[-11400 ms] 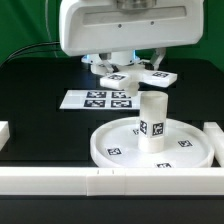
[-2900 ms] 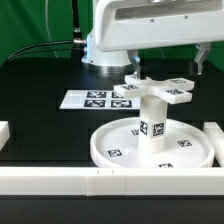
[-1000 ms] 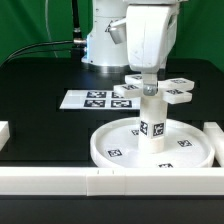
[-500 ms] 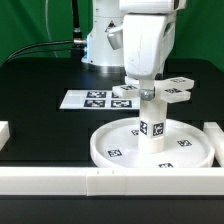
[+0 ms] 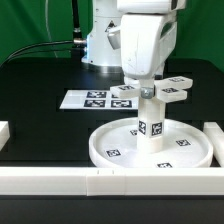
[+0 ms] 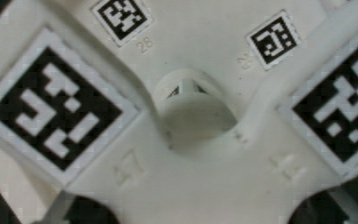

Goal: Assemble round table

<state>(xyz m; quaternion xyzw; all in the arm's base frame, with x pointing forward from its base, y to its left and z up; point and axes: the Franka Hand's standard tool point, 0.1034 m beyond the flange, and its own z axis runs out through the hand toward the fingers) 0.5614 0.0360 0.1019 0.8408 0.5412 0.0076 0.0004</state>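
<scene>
1. Cross (image 5: 176, 84): white, with black-and-white square tags on its arms (bold, blocky patterns in the wrist view).
2. Leg (image 5: 150, 114): white, with black-and-white tags on its sides.
3. Disc (image 5: 118, 136): white, dotted with small tags.
4. Table (image 5: 40, 115): black.
5. Marker board (image 5: 92, 99): white, with rows of black-and-white tags.
6. Rails (image 5: 50, 180): plain white.
</scene>
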